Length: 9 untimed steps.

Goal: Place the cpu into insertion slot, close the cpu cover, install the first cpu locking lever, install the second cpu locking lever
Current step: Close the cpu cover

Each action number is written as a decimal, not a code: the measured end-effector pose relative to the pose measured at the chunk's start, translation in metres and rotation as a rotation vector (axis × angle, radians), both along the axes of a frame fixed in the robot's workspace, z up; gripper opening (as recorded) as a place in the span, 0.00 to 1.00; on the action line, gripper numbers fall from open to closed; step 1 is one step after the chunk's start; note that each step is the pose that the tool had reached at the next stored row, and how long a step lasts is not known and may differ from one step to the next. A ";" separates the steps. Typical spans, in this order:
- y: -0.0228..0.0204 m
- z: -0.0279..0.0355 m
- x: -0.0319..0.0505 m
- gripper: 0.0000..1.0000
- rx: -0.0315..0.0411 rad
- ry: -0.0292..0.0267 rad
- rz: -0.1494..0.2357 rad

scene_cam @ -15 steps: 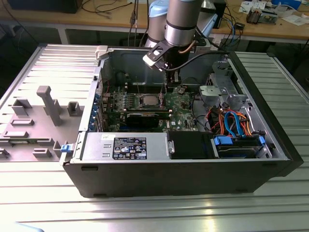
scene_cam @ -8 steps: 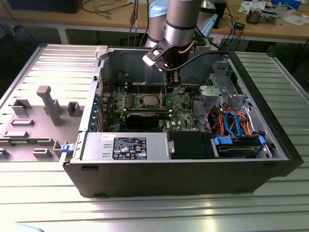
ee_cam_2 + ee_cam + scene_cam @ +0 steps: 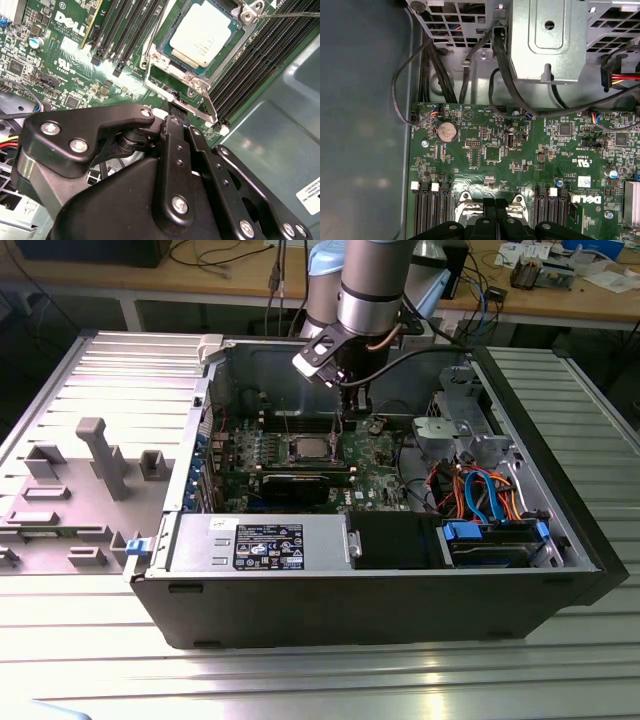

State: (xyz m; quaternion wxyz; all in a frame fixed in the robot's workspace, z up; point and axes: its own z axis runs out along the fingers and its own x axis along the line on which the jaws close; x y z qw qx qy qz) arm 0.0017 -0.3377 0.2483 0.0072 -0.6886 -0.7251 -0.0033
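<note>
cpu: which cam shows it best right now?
Second wrist view: the cpu sits close and large, its metal top framed by the insertion slot. The exterior view has it as a small square deep in the case. The first wrist view catches the slot's frame edge.

Small square cpu (image 3: 202, 32) has a silvery-tan metal top, and the flat circuit board (image 3: 520, 150) is green with white print. Bundled cables (image 3: 483, 488) are blue and orange.

cpu (image 3: 202, 34) in insertion slot (image 3: 151, 61), cpu cover (image 3: 184, 84) open beside it; tool (image 3: 178, 114) at cover's edge.
</note>
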 end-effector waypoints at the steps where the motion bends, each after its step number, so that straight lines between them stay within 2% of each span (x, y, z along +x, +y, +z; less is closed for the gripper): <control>1: 0.0000 0.0000 -0.0013 0.11 -0.0001 0.0000 0.000; 5: 0.0000 -0.0002 -0.0054 0.11 0.0000 0.0000 0.000; 9: 0.0000 -0.0004 -0.0060 0.11 0.0000 0.0001 0.000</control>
